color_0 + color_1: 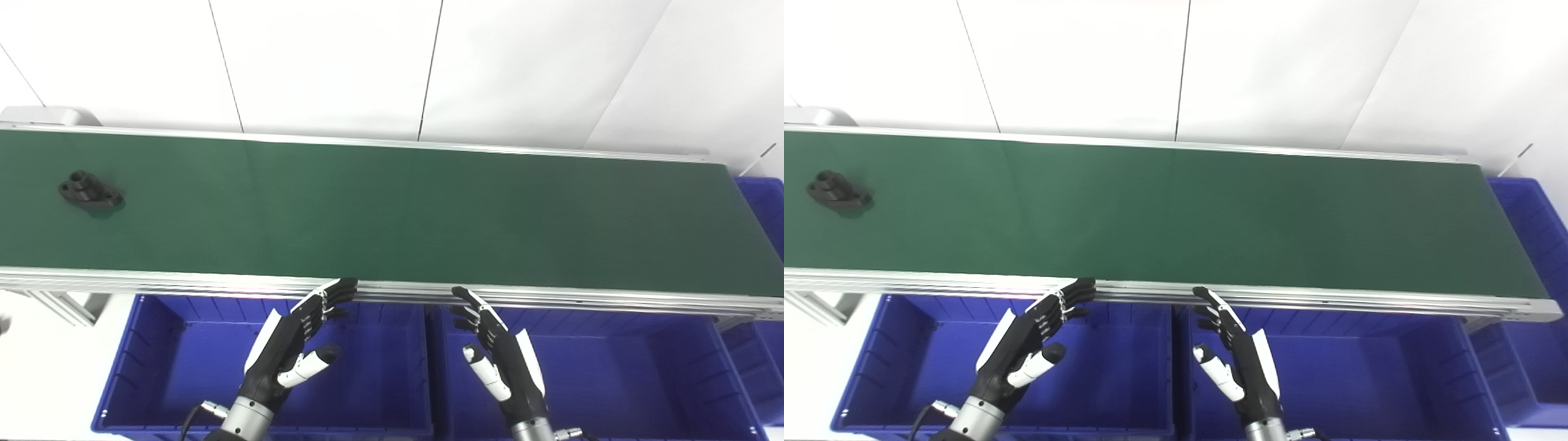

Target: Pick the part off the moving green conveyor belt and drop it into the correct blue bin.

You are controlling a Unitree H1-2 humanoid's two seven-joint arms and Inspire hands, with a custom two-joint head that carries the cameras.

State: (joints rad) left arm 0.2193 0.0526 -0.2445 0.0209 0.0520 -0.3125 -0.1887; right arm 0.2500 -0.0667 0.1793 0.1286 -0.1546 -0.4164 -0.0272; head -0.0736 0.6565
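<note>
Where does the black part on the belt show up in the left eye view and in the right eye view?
Left eye view: the part lies on the belt at far left, nearer the far rail.
Right eye view: the same part sits still closer to the picture's left edge, at about the same height.
Shared landmark: the left hand, open over the left bin, fingertips at the belt's near rail.
</note>
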